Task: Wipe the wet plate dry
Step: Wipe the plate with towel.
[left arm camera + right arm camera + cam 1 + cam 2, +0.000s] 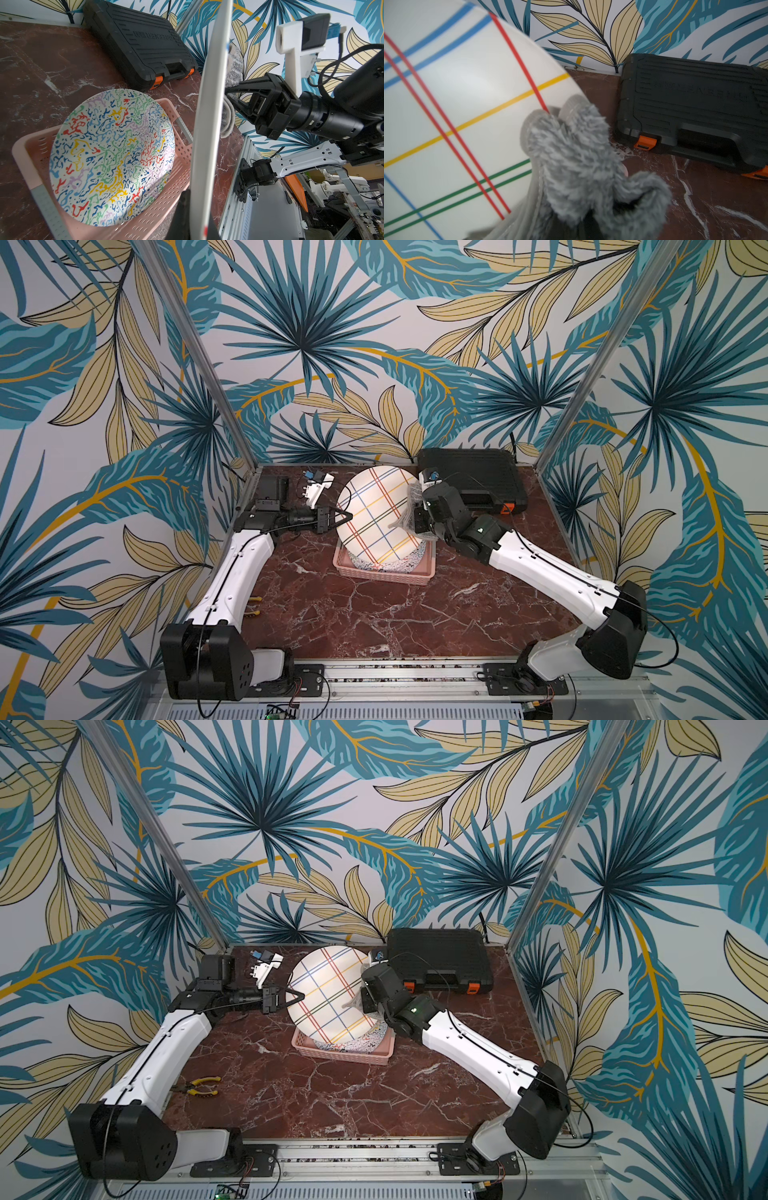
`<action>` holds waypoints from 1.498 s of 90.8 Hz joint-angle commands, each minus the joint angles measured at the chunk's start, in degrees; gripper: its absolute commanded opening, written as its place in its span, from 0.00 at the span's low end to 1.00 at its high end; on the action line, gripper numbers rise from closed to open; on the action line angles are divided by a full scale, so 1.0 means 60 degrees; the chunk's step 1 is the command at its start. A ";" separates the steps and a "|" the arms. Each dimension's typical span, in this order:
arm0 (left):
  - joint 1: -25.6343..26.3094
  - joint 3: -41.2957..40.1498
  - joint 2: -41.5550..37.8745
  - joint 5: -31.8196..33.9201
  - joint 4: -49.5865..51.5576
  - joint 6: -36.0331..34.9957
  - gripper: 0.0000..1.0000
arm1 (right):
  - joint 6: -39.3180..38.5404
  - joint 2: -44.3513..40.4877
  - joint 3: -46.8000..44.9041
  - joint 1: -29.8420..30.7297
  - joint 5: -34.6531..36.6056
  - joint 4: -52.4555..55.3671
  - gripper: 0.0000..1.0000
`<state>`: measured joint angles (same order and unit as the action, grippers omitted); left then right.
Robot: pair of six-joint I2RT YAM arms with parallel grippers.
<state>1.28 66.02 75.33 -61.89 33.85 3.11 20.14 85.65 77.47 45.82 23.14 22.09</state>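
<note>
1. The plate (376, 516) (328, 994), white with crossing coloured stripes, hangs steeply tilted in the air over the basket (386, 577). Its striped face shows in both top views.
2. My left end effector (349, 515) is clamped tight on the plate's left rim. In my left wrist view the plate (209, 104) shows edge-on.
3. My right end effector (228, 94) is closed tight around a fluffy grey cloth (577, 155). It presses the cloth (411, 497) against the striped face near the right rim.
4. The pink basket stands on the tabletop (374, 622) below the plate. A speckled plate (112, 158) with many-coloured squiggles lies inside it.
5. A black case (469, 477) with orange latches lies closed behind my right arm, against the back wall.
6. Yellow-handled pliers (199, 1086) lie on the tabletop just beside my left arm, well apart from the basket.
</note>
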 commanded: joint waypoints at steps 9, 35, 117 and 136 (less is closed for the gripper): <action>0.0050 0.0139 -0.0353 -0.0999 -0.0500 -0.0006 0.00 | -0.0296 0.1414 0.0846 0.1616 -0.0829 -0.0443 0.00; 0.0042 0.0027 -0.0385 -0.0924 -0.0550 -0.0072 0.00 | 0.0084 0.2842 0.2444 0.2440 -0.1861 -0.0635 0.00; 0.0078 0.0361 -0.0962 -0.0352 0.0653 -0.1609 0.00 | 0.1519 -0.2384 -0.2699 -0.1104 -0.0215 0.0300 0.00; 0.0720 0.0773 -0.1131 0.1159 0.2427 -0.4058 0.00 | 0.0939 -0.2296 0.0342 -0.1955 -0.2498 0.2029 0.00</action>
<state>3.33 67.75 70.41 -57.65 41.85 -11.33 27.75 72.03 71.26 35.83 16.84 28.10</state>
